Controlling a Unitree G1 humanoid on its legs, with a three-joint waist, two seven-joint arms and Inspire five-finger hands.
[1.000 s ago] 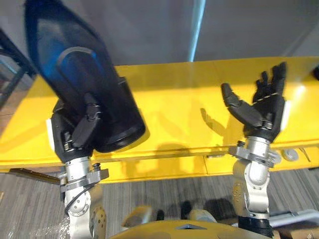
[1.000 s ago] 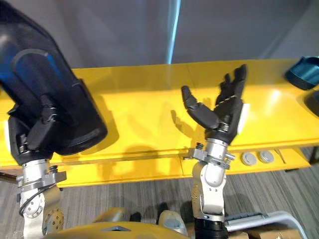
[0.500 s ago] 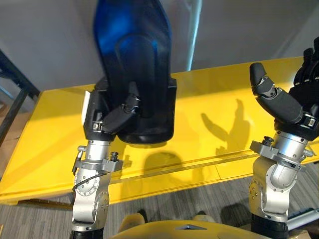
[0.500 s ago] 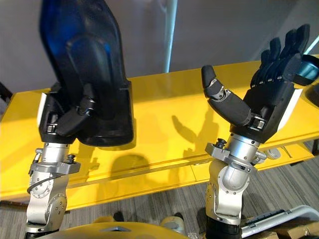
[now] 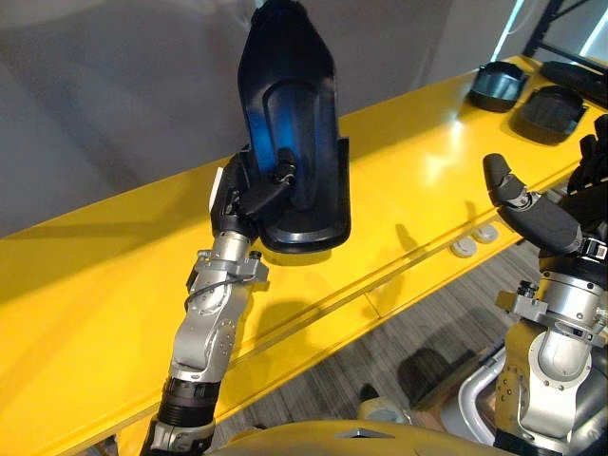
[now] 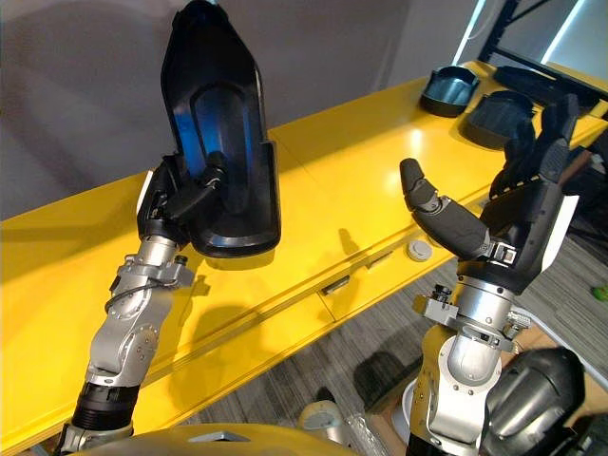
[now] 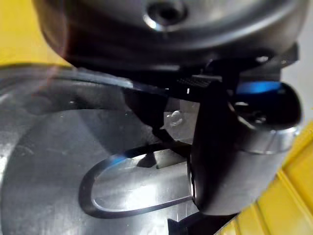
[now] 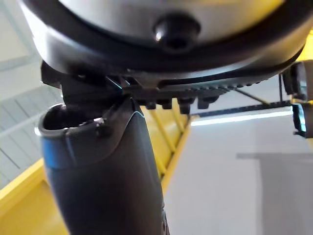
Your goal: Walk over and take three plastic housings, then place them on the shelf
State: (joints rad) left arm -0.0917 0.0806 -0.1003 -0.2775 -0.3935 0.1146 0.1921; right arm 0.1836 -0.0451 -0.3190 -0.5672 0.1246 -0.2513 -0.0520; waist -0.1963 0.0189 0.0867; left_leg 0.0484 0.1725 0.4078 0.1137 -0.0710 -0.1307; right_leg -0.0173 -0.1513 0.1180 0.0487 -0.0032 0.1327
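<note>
Black plastic housing (image 5: 290, 114) stands upright above the yellow bench (image 5: 85, 285), left hand (image 5: 242, 197) clamped round its base for carrying; right hand (image 6: 521, 226) spread, empty.

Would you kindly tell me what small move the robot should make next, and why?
Probably lower the left hand to set the dark housing down on the yellow table. The left hand grips one black housing, raised above the table, while the right hand is open and empty.
</note>
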